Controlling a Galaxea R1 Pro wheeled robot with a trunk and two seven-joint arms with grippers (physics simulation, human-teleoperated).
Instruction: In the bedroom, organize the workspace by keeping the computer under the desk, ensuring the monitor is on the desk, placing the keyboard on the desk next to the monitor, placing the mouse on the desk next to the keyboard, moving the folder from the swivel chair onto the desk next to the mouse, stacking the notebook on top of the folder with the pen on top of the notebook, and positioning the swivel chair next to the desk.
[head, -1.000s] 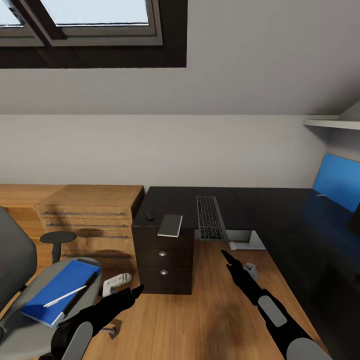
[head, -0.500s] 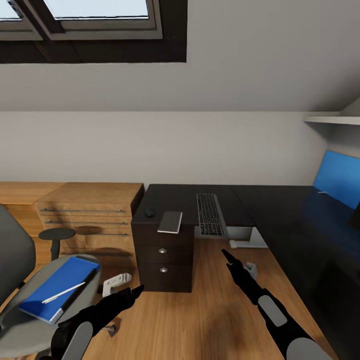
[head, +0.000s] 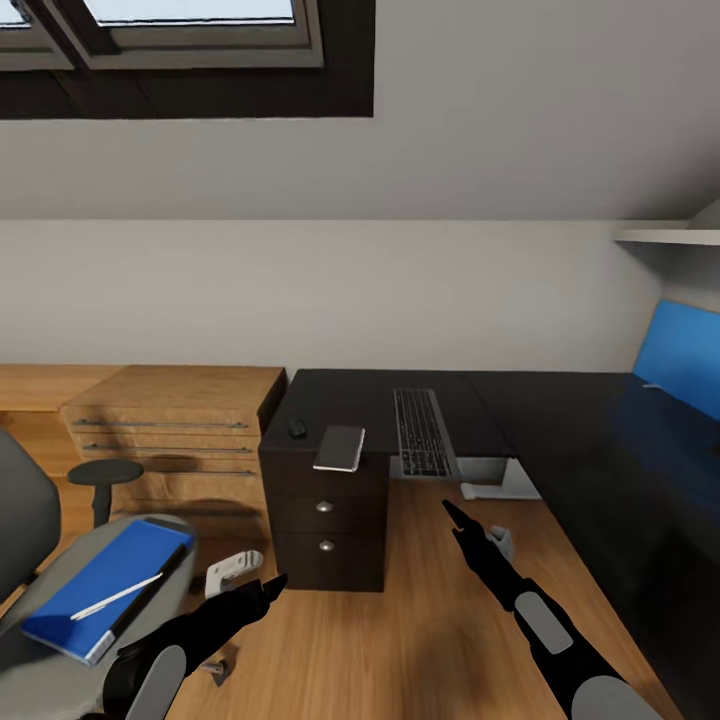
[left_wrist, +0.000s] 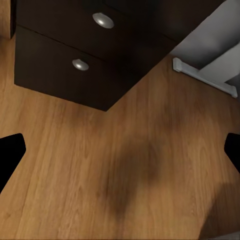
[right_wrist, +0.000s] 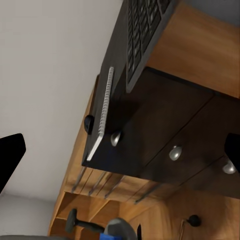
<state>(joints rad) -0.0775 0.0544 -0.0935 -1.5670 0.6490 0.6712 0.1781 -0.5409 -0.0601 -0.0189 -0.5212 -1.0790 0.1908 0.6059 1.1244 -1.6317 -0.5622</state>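
Both tools empty, fingers apart: left tool (head: 268, 583), right tool (head: 452, 511). Folder (head: 95, 584) with pen (head: 112, 597) on the swivel chair (head: 30, 650), just outboard of left tool, likely first pickup. Notebook (head: 340, 448) and keyboard (head: 419, 432) lie ahead on table (head: 560, 420).

In the head view we lose most of the swivel chair (head: 40, 640) past the left and bottom edges; its base is hidden apart from one caster. The blue folder (head: 100, 585) on its seat has its near corner just clear of our left arm. The table (head: 600, 440) runs off the right edge, and the blue panel (head: 680, 360) there is cut too, so we cannot tell what it is. The small dark thing (head: 297, 428) beside the notebook (head: 340, 448) is too small to name surely. In both wrist views each end effector's fingertips (left_wrist: 10, 150) (right_wrist: 10, 155) show at the edges, wide apart.
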